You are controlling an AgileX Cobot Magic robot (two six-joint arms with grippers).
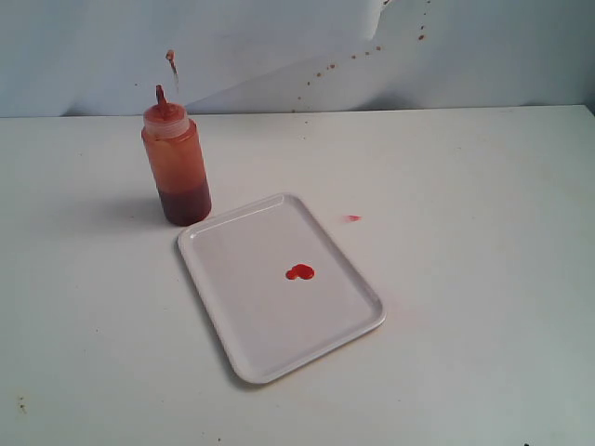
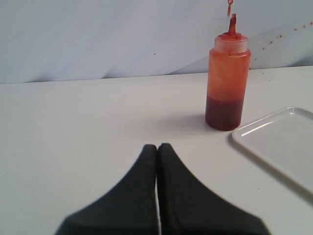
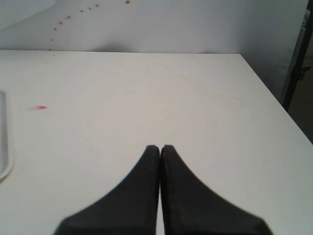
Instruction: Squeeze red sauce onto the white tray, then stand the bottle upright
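Here, left fingers [image 2: 137, 196] together, right fingers [image 3: 137, 196] together

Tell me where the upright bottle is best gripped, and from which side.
I'd grip the bottle around its cylindrical middle, level, from the side away from the white tray. It stands upright, its nozzle tapers thin, and the tray's rim lies near its base. The shut left hand would open first.

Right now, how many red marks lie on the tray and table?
2. A double blob of red sauce near the middle of the white tray; a small speck on the table, right of the tray in the exterior view. Tinier drops may go unseen.
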